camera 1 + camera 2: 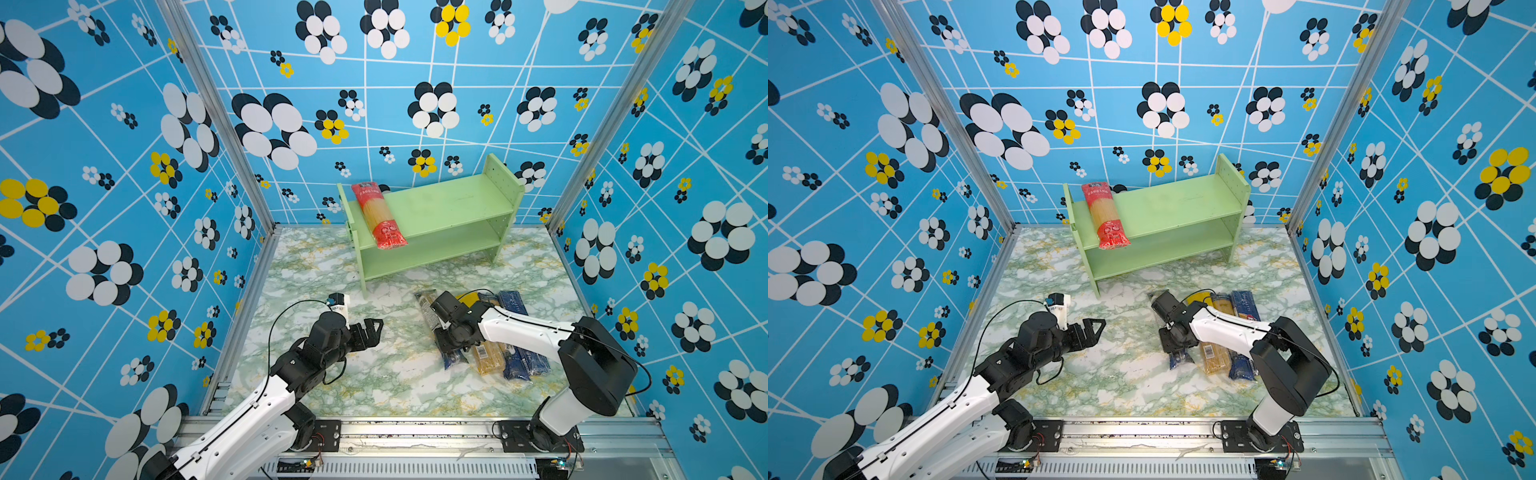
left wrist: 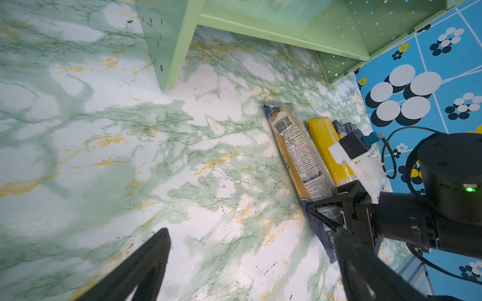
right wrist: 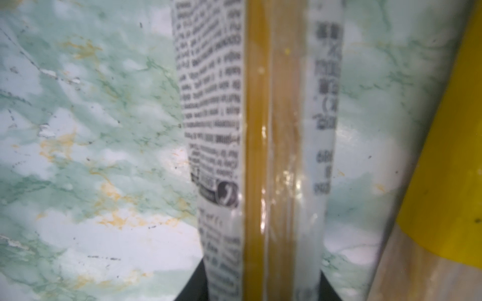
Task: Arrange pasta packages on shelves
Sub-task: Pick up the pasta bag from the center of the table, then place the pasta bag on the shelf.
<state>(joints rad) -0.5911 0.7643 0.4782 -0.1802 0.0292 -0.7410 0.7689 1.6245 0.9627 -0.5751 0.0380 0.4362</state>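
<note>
The pale green shelves (image 1: 449, 203) (image 1: 1175, 203) stand at the back, with a red pasta pack (image 1: 379, 216) (image 1: 1105, 218) lying across the left end of the top shelf. On the table to the right lie a clear pack with a white printed label (image 1: 424, 307) (image 2: 294, 146) (image 3: 260, 130), a yellow pack (image 1: 469, 298) (image 3: 448, 156), a brownish pack (image 1: 488, 357) and a dark blue pack (image 1: 519, 361). My right gripper (image 1: 446, 340) (image 3: 260, 281) points down, its jaws pressed on both sides of the clear pack. My left gripper (image 1: 376, 328) (image 2: 251, 232) hovers open over bare table, holding nothing.
The shelves' front left leg (image 2: 169, 65) stands on the marble table (image 1: 374, 382) between the two arms. The lower shelf (image 1: 432, 253) holds nothing. Patterned blue walls (image 1: 124, 208) close in the left, back and right sides.
</note>
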